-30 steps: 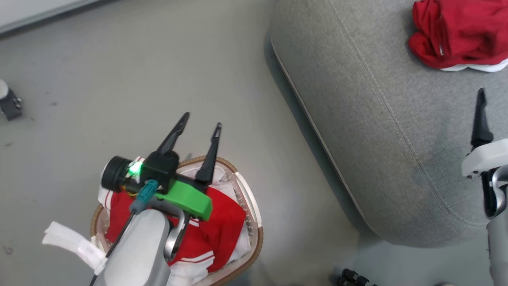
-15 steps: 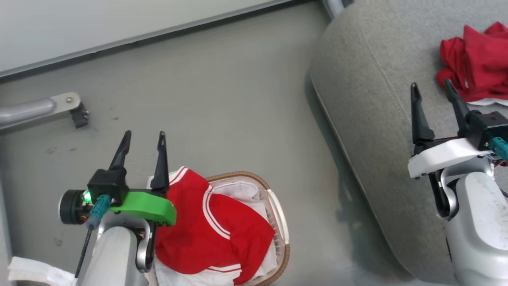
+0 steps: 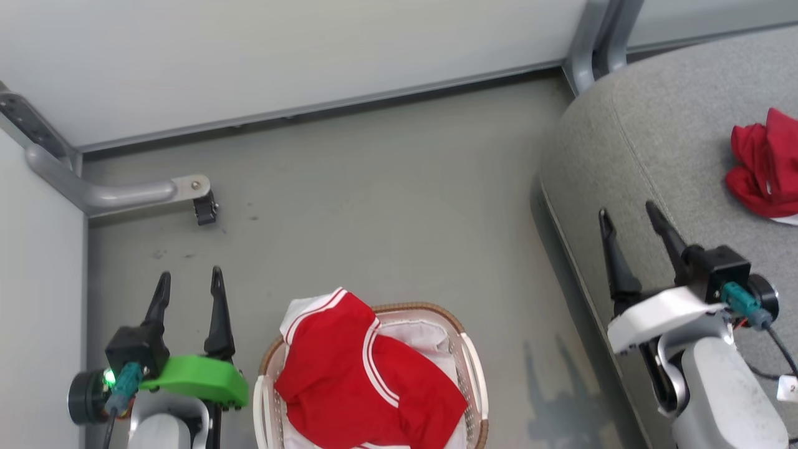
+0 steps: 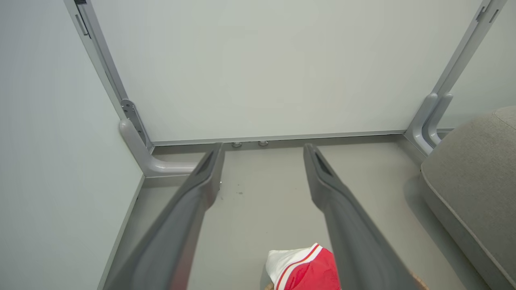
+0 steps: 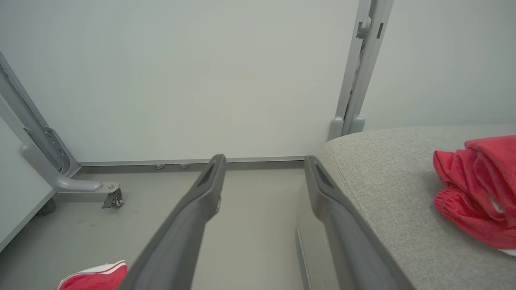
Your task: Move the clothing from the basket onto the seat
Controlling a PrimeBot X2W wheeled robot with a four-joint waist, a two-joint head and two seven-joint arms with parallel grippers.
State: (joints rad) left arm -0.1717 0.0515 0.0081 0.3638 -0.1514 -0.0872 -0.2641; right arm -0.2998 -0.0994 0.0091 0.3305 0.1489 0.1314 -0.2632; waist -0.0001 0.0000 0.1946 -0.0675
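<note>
The left gripper (image 3: 191, 273) is seen with its two dark fingers spread wide and nothing between them. It is held just beside the basket (image 3: 476, 374), on the basket's left, over bare floor (image 3: 386, 218). The right gripper (image 3: 626, 209) is likewise spread and empty, and is poised over the near edge of the seat (image 3: 661, 137).

The clothing (image 3: 361, 380) is found in the basket, heaped over the white liner (image 3: 430, 333), with one striped, white-edged corner draped out across the brown rim. A second red garment (image 3: 764, 165) is seen crumpled on the seat, well apart from the right gripper, so part of the task is judged done.

The spread jaws are taken as readiness for a grasp, the left one being nearer the load. The heap is piled high and loose, so a pinch on its raised folds is judged easy, though the liner could be caught along with it.

The left forearm is raised from the bottom edge, its fingers pointed forward toward the wall rather than down, so a tilt toward the basket would be needed. The right forearm is raised at the lower right, its fingers leaned slightly leftward
</note>
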